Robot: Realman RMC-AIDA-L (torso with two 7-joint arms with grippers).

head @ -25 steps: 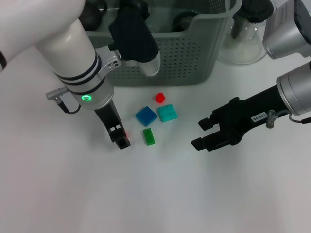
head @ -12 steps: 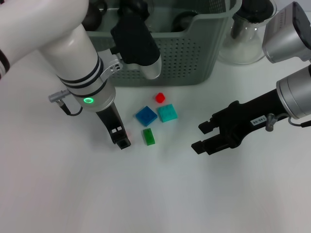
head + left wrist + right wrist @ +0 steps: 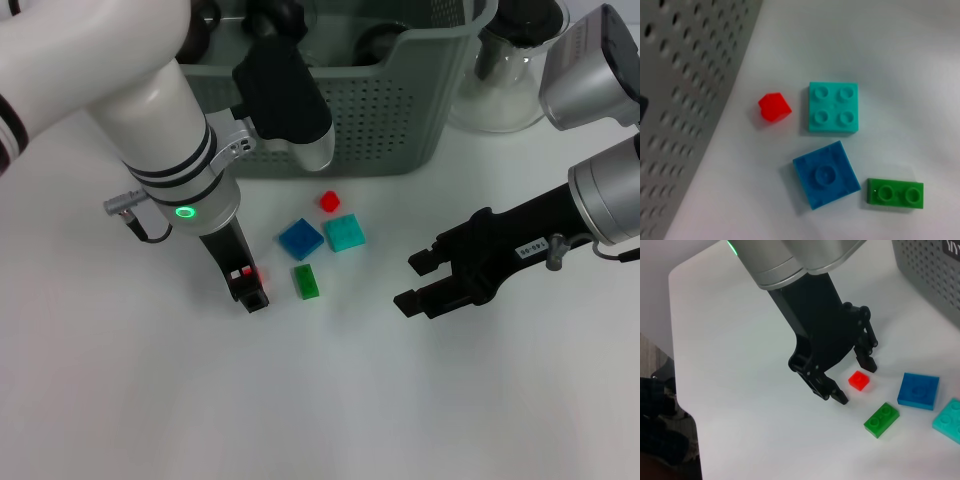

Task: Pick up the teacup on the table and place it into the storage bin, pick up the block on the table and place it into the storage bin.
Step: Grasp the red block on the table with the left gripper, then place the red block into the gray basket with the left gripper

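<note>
Since a second ago the left gripper (image 3: 250, 285) has come down slightly and stands left of centre in the head view, fingers spread around a small red block (image 3: 859, 380) on the table (image 3: 330, 400); contact is hard to judge. Right of it lie the green block (image 3: 306, 281), blue block (image 3: 301, 238), teal block (image 3: 344, 232) and another red block (image 3: 329, 201). The storage bin (image 3: 380, 120) fills the upper middle. The right gripper (image 3: 415, 279) hovers open at centre right.

Our four blocks (image 3: 318, 247) mid-frame, storage bin (image 3: 390, 130) above, pitcher (image 3: 505, 70) upper right of it.
</note>
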